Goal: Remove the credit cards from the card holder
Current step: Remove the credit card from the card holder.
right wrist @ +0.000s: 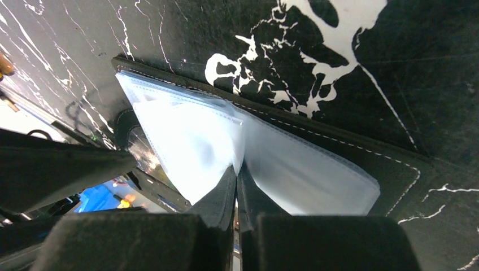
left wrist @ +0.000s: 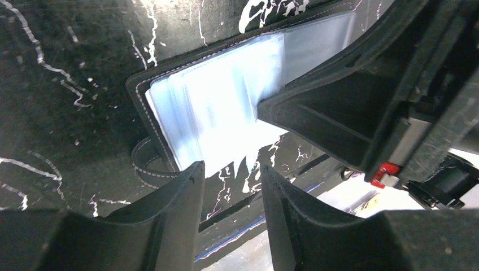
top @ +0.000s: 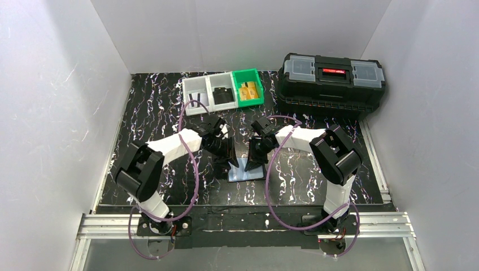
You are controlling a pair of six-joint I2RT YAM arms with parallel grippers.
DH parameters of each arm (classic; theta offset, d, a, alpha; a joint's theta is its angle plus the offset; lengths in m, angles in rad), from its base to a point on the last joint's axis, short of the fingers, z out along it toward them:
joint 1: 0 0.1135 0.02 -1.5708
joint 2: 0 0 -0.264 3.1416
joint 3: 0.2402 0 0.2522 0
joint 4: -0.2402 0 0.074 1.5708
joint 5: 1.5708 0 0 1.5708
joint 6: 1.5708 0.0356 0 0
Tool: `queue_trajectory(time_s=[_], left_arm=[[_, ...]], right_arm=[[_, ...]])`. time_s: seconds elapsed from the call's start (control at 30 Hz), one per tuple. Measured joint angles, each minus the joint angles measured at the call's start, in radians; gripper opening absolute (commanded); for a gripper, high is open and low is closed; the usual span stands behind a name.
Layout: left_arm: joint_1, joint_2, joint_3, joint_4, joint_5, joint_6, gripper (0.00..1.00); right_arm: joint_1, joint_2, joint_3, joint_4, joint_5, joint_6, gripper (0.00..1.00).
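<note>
The right gripper's (right wrist: 236,178) jaws are pressed together, tips down on the clear pockets (right wrist: 186,135) where two leaves meet. A leaf seems to be nipped between them, though I cannot tell for sure. The left gripper's (left wrist: 231,172) jaws stand spread with nothing between them, hovering just off the near edge of the holder (left wrist: 214,107).

The holder lies open and flat on the table (top: 158,118) between the two arms, pockets up. That suits the job, since both wrists can come down on it from either side. The grippers point at it from opposite sides and sit near each other. My reading is that the right one is lifting or turning a leaf to open a pocket mouth, while the left waits, open enough to take a thin card edge.

No card colour shows through the pockets in either wrist view — they look pale and glare-washed. At the far side of the table, a gold-orange card (top: 247,90) lies in the green bin (top: 250,104) and a black one (top: 224,97) in the grey bin (top: 222,107) beside it, apparently sorted by colour. So the task looks far along, and this step is likely a search through the last leaves.

The leaves are soft and nothing pins the holder down, so a pull on one could lift the whole holder.
</note>
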Motion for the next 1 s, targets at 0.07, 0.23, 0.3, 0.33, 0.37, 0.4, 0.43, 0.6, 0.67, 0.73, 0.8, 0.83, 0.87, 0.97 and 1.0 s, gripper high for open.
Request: queue_trajectory(time_s=[0.07,0.23,0.3,0.33,0.37,0.4,0.43,0.6,0.67,0.73,0.8,0.83,0.87,0.97,1.0], left_arm=[[-0.011,0.029,0.005,0.010,0.006,-0.001,0.40],[-0.033,0.098,0.020,0.045,0.020,-0.001,0.40],[-0.039,0.118,0.027,0.052,0.029,-0.002,0.38],[-0.040,0.123,0.031,0.056,0.034,-0.004,0.36],[-0.042,0.126,0.033,0.062,0.037,-0.005,0.32],[-0.045,0.128,0.033,0.070,0.037,-0.006,0.28],[-0.048,0.130,0.033,0.076,0.037,-0.008,0.25],[-0.055,0.149,0.033,0.093,0.043,-0.017,0.00],[-0.055,0.152,0.033,0.096,0.042,-0.017,0.00],[-0.055,0.152,0.033,0.096,0.038,-0.019,0.00],[-0.055,0.152,0.033,0.095,0.031,-0.023,0.00],[-0.055,0.152,0.033,0.096,0.030,-0.025,0.00],[-0.055,0.151,0.033,0.096,0.029,-0.026,0.00],[-0.056,0.151,0.034,0.096,0.028,-0.027,0.00],[-0.056,0.151,0.034,0.095,0.028,-0.026,0.05]], right_arm=[[-0.006,0.000,-0.007,0.010,-0.016,0.000,0.04],[-0.014,0.000,-0.017,0.027,-0.035,0.000,0.04],[-0.014,0.000,-0.017,0.028,-0.037,0.000,0.04],[-0.015,0.000,-0.017,0.028,-0.038,0.000,0.04],[-0.015,0.000,-0.018,0.028,-0.039,0.000,0.04],[-0.016,0.000,-0.018,0.029,-0.040,0.000,0.05],[-0.016,0.000,-0.019,0.030,-0.040,0.000,0.05],[-0.019,0.000,-0.021,0.034,-0.047,0.000,0.25],[-0.019,-0.003,-0.021,0.034,-0.050,0.003,0.38],[-0.019,-0.011,-0.021,0.039,-0.055,0.005,0.48],[-0.019,-0.033,-0.021,0.026,-0.045,0.001,0.54],[-0.021,-0.047,-0.021,0.014,-0.038,-0.002,0.56],[-0.028,-0.064,-0.021,-0.001,-0.031,-0.005,0.58],[-0.062,-0.126,-0.022,-0.035,-0.017,-0.009,0.62],[-0.073,-0.148,-0.022,-0.045,-0.013,-0.010,0.63]])
